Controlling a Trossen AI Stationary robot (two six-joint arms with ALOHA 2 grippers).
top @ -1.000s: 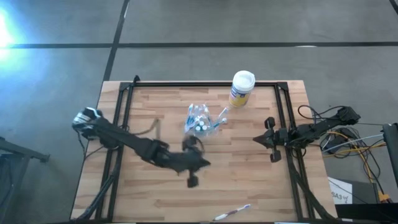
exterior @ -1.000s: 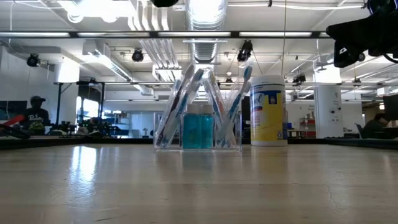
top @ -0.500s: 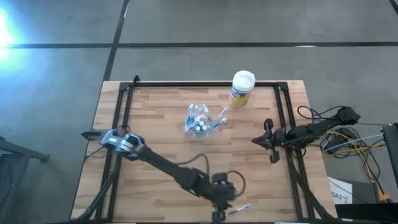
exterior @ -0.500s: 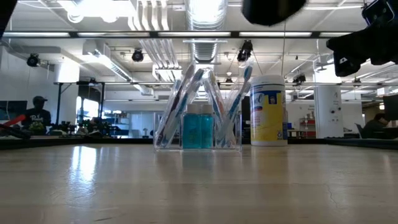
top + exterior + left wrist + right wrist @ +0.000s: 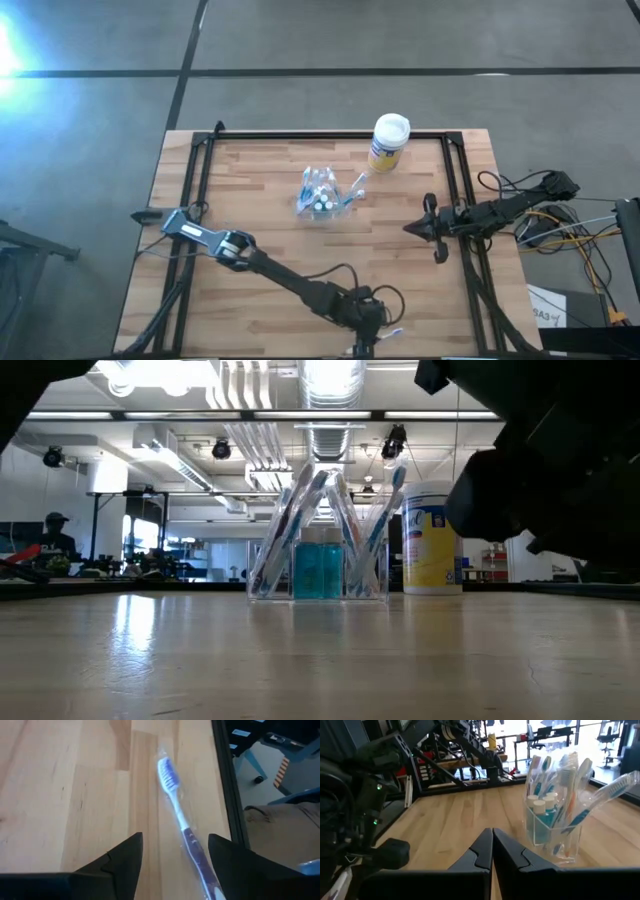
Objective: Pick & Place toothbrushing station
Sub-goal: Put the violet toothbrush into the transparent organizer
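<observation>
A: The toothbrushing station [image 5: 322,192] stands upright toward the far middle of the table [image 5: 260,250], a clear holder packed with brushes and small blue bottles, nothing touching it.

B: And just beside it, the yellow canister [image 5: 388,141] with the white lid, nearer the far edge. One brush leans out of the holder toward it.

A: Down at the near edge, the left gripper [image 5: 172,865] is low over a loose toothbrush [image 5: 181,822], which lies flat in a clear wrapper close to the table's black rail [image 5: 228,790].

B: Fingers [image 5: 120,860] spread wide, the handle between them, no contact visible.

A: The right gripper [image 5: 493,851] hangs at the table's right side, well apart from the holder and facing it.

B: Its fingertips are pressed together, carrying nothing.
</observation>
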